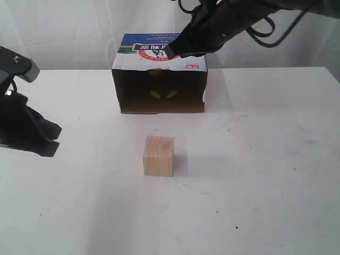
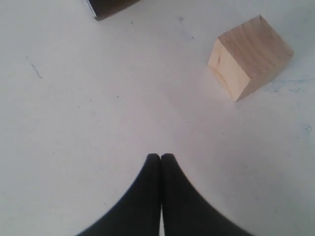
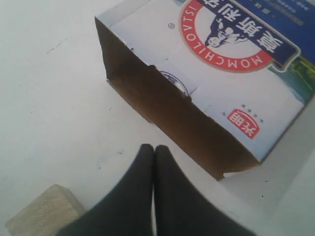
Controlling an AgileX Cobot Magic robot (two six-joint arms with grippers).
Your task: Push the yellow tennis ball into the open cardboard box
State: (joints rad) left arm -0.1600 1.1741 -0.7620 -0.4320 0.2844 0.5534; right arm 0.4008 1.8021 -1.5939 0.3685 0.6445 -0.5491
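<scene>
The open cardboard box [image 1: 159,101] stands at the back middle of the table, its dark opening facing the front and its blue top panel [image 3: 221,93] showing the red-and-white logo. No yellow tennis ball shows in any view; two pale patches show deep inside the box, and I cannot tell what they are. My right gripper [image 3: 154,146] is shut and empty, held in the air above the box's front top edge [image 1: 172,53]. My left gripper [image 2: 161,156] is shut and empty, held in the air over the table at the far left [image 1: 50,139].
A pale wooden cube [image 1: 158,155] sits on the white table [image 1: 265,159] in front of the box's opening; it also shows in the left wrist view [image 2: 248,56] and the right wrist view [image 3: 44,214]. A white curtain hangs behind.
</scene>
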